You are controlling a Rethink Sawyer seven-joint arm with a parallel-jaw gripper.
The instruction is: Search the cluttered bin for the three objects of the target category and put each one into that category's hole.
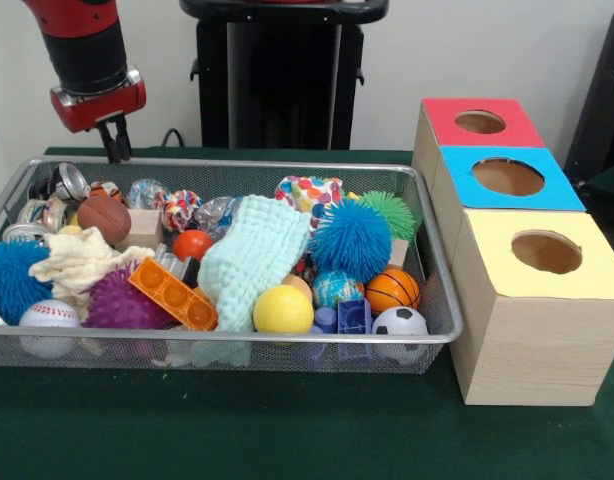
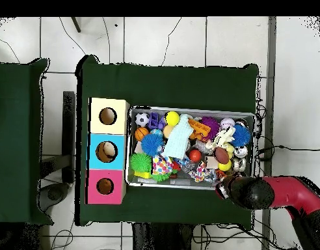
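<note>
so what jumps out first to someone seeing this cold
A wire mesh bin crammed with bright balls, blocks and cloths fills the table's middle, a pale green cloth draped across the heap. Beside it stand three wooden boxes with red, blue and yellow holed tops. The red arm's end effector hangs over the bin's corner.

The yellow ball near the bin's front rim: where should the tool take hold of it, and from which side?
Across its widest middle, coming straight down from above. The yellow ball is round and smooth with its top uncovered; the mint cloth crowds one side and the bin rim the front, so a side approach looks blocked.
</note>
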